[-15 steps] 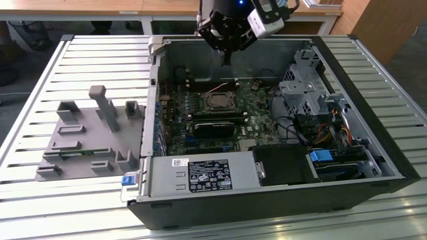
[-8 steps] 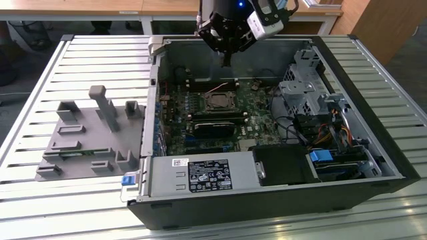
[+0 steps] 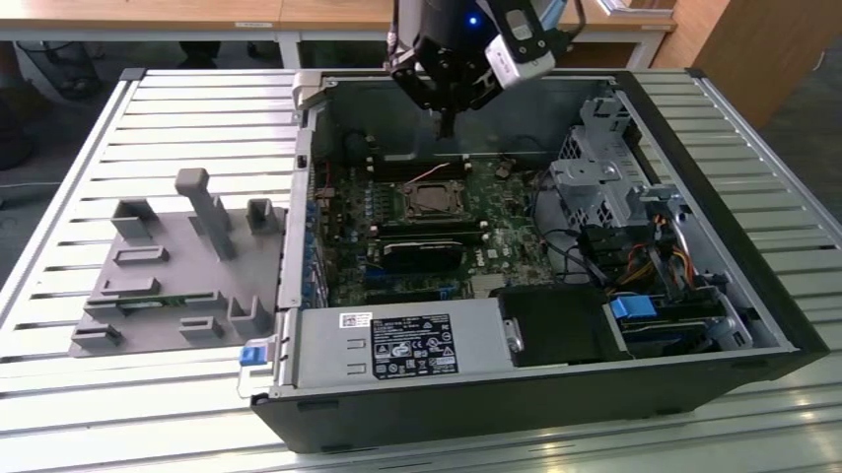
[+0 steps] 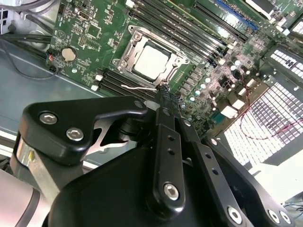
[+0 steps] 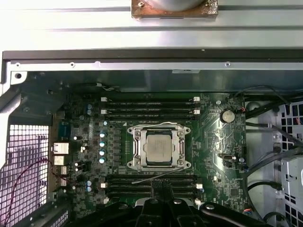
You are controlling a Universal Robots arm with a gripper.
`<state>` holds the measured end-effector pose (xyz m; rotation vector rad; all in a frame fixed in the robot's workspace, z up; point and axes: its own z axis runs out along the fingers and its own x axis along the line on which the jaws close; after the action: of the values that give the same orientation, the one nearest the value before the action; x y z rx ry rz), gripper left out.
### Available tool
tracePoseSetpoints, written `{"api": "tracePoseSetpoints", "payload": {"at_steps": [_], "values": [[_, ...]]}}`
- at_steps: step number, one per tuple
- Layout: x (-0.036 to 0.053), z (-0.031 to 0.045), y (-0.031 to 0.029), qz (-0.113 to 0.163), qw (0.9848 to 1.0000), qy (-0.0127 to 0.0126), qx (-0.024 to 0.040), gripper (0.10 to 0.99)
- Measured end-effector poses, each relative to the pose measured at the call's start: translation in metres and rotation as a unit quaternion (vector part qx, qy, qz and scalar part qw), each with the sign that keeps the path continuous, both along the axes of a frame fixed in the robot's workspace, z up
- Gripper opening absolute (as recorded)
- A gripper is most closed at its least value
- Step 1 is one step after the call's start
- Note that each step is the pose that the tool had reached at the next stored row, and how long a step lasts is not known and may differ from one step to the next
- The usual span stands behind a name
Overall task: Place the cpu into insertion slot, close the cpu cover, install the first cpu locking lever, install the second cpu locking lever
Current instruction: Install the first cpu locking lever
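1. Step in hand, by judgement: the locking levers, no longer the placing. Counted one cpu (image 5: 157, 146), lying flat inside the insertion slot (image 5: 136, 164) on the green board, about the middle of the one open computer case (image 3: 736, 325).
2. Counted one cpu cover (image 5: 177, 147), folded flat around the chip, with the silvery top visible through its window.
3. Counted two lever wires.
   - Near lever wire (image 5: 156, 176): slants away from the socket over the black memory slots, so probably not latched.
   - Far lever wire (image 5: 156, 125): slants up from the opposite edge of the cover, so probably not hooked.
4. Counted one gripper (image 5: 161, 187), fingers pressed together and pinching nothing visible. Hangs above the board in the exterior view, apart from it. Points in the first wrist view just beside the near lever wire, in the second beside the far one; touching or not, cannot tell.
5. Next move probably calls for a slim closed tip on the free end of one lever wire, pressing down and sideways under its hook, without sliding onto the memory slots or the small parts beside them.
6. Also counted: one round coin battery (image 5: 227, 116) on the board, and one grey fixture block (image 3: 172, 286) on the slatted worktop (image 3: 184, 99), well apart from the case, at the exterior view's left.
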<state>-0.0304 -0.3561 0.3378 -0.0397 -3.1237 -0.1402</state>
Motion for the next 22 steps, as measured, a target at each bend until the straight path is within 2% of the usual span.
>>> {"api": "tracePoseSetpoints", "payload": {"at_steps": [5,10,15,22], "values": [[0.0000,-0.0079,0.0002,0.000,1.0000,-0.0001,0.0000,0.106],[0.0000,-0.0092,0.0002,0.000,1.0000,-0.0001,0.0001,0.106],[-0.0001,-0.0174,0.0009,0.000,1.0000,0.0000,-0.0001,0.106],[0.0000,-0.0223,0.0063,0.000,1.0000,-0.0001,-0.0001,0.106]]}}
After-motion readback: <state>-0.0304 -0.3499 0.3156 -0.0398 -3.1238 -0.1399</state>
